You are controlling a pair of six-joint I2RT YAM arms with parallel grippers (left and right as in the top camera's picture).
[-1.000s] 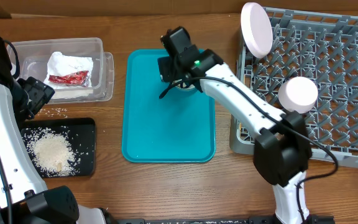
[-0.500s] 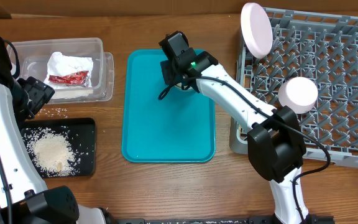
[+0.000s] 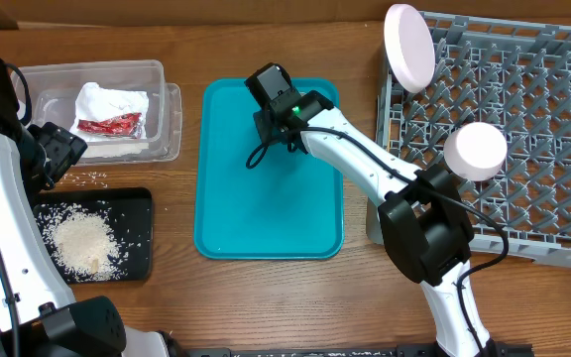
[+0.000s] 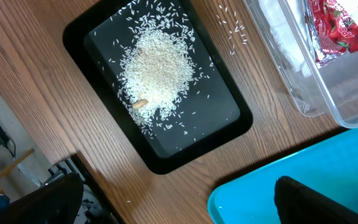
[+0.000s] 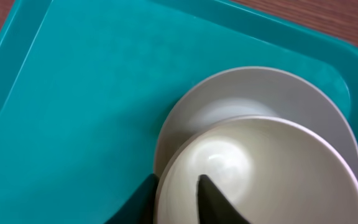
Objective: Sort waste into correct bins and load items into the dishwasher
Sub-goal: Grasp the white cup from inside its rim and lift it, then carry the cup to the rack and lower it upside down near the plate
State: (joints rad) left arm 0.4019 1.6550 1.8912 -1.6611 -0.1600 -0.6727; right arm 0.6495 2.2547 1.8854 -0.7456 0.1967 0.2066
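My right gripper [image 5: 178,179] is closing on the rim of a pale bowl [image 5: 272,174], with one finger inside and one outside. The bowl rests in a wider grey-green bowl [image 5: 247,93] at the far end of the teal tray [image 3: 266,208]. In the overhead view the right gripper [image 3: 274,124] hides both bowls. My left gripper [image 4: 179,208] is open over the black tray [image 4: 79,43]. Rice [image 3: 82,243] lies heaped in the black tray. A napkin [image 3: 107,101] and a red wrapper [image 3: 109,126] lie in the clear tub [image 3: 157,74].
The grey dish rack [image 3: 523,99] fills the right side. A pale plate [image 3: 409,45] stands at its far-left corner and a white bowl [image 3: 476,151] rests on its left edge. Loose rice grains [image 3: 92,178] lie on the wood between tub and black tray.
The right wrist has come down over the far end of the teal tray and now covers the dishes there. The left arm has not moved.
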